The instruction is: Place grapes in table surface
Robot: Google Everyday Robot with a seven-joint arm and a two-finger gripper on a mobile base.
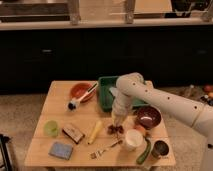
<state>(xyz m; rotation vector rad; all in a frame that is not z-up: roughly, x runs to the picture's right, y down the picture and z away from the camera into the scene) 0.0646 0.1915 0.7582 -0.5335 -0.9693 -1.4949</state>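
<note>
Hand [118, 120] sits over table surface [59, 97] with grapes at fingertips, grip unclear; orange bowl [73, 91] apparently holds brush [83, 96].

On the table surface [60, 112], a tray [106, 97] sits at the far middle. A plate [78, 90] is just left of it, and a brush [82, 98] lies across the plate's near rim. The gripper [118, 121] hangs near of the tray, above the table, with the grapes [115, 129] at its fingertips. A bowl [148, 117] lies to the right. A small fruit [140, 129] sits between the bowl and a cup [133, 139], which stands near-right of the grapes. A long vegetable [144, 151] and a can [160, 148] occupy the near right corner. Left of the grapes come a banana-like piece [95, 132], a block [73, 133], then a tumbler [51, 128]. A sponge [61, 149] lies near left, with a fork [106, 148] to its right.
</note>
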